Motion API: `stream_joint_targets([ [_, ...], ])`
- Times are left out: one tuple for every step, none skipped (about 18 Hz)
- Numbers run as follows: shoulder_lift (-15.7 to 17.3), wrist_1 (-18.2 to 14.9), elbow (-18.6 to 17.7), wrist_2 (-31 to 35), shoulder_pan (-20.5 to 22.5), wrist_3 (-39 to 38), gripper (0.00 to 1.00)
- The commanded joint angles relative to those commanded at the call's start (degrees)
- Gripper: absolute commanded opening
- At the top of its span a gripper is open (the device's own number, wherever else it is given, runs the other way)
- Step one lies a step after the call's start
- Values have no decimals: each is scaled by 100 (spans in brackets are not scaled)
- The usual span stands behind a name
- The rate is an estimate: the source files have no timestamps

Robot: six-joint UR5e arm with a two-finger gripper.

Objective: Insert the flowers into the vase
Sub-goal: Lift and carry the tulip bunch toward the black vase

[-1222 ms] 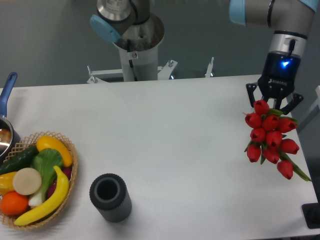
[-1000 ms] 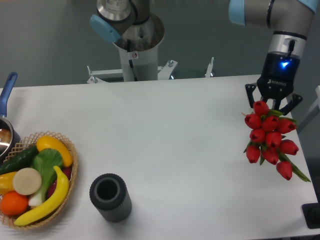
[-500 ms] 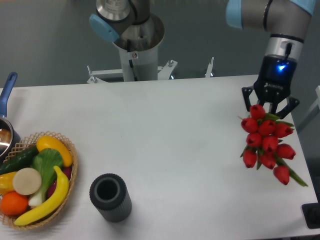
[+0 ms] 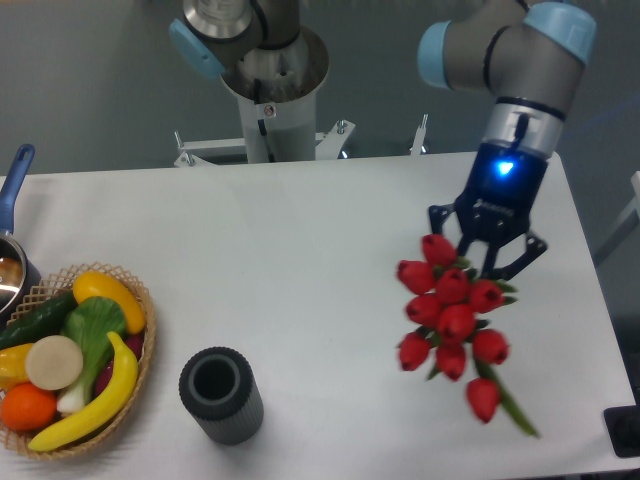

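A big white table [image 4: 300, 260] fills most of the view. Behind it, at the top middle, the arm's silver base [image 4: 270, 70] is fixed on a metal stand.

The arm [image 4: 500, 50] is seen at the top right. It is grey with light blue caps. It bends over and points down at the right side of the table. A blue light is lit on the wrist. Some small white writing is printed on the black part under the light, but it is too small to be read.

The gripper [image 4: 482, 262] is black, with its two fingers pointing down. The jaws are closed around the top of the flowers [image 4: 452, 318], and the bunch is pinched between them.

The flowers are red tulip buds with green stems and leaves. They hang down from the gripper in a tilted bunch, over the right part of the table. One bud is stuck out at the bottom, on a long green stem.

A wicker basket [image 4: 135, 400] is placed at the left edge. It is filled with fruit and vegetables: a banana [image 4: 100, 395], an orange [image 4: 25, 408], a cucumber, and a green leafy one.

The vase [image 4: 220, 395] is a small dark cylinder with ribbed sides. It is stood upright near the front edge, just beside the basket. Its round mouth is open. It is well apart from the flowers.

A pot with a blue handle [image 4: 14, 180] is cut off by the left edge.
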Motion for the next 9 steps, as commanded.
stream_joint_targets([
  [0,0,0,-298,0,0,31],
  [0,0,0,-562,-9,0,31],
  [0,0,-35,-809,-18,0,31],
  [0,0,-96,-1090,-18,0,31],
  [0,0,-166,-1432,-9,0,31],
  [0,0,-245,-1792,0,0,31],
  [0,0,-324,-2100,17,9,31],
  [0,0,-412,-2355,35,26,31],
  [9,0,-483,-2567,52,61,31],
])
